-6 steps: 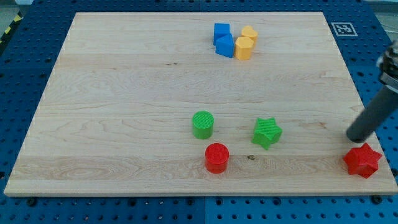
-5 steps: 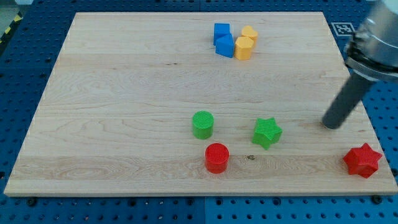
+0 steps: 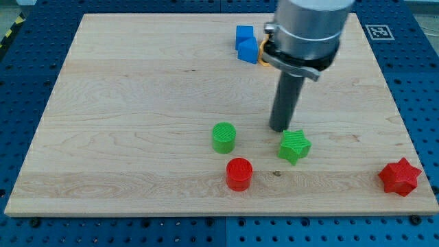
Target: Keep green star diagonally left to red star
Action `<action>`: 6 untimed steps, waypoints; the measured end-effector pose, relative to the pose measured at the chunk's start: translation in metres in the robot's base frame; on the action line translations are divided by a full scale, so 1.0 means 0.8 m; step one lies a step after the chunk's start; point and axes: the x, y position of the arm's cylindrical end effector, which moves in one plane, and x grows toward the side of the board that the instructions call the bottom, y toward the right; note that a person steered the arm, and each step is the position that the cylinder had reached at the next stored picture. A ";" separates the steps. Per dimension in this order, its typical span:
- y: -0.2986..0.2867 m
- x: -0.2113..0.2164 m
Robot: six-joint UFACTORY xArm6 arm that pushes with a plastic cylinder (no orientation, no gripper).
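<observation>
Taking the green star block (image 3: 294, 145) as my landmark on the pale wooden surface (image 3: 137, 103): the red star block (image 3: 399, 176) lies well to its right and nearer. A red cylinder (image 3: 239, 173) sits nearer-left, a green cylinder (image 3: 223, 137) left. My tip (image 3: 279, 128) rests just behind the star's upper-left; no claw exists. Blue blocks (image 3: 245, 42) lie farthest.

We're in a robotics lab here, a test bench by the look of it: a pale wooden board (image 3: 137, 103) sits on a blue perforated metal table (image 3: 27, 82) studded with rows of mounting holes, a black-and-white fiducial marker tag (image 3: 378, 31) is fixed at the board's top right corner, and a strip of yellow-black hazard tape (image 3: 10, 31) shows at the view's top left.
</observation>
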 end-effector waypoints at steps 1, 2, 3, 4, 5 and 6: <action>-0.011 0.030; 0.005 0.064; 0.056 0.083; 0.080 0.078; 0.086 0.065; 0.086 0.041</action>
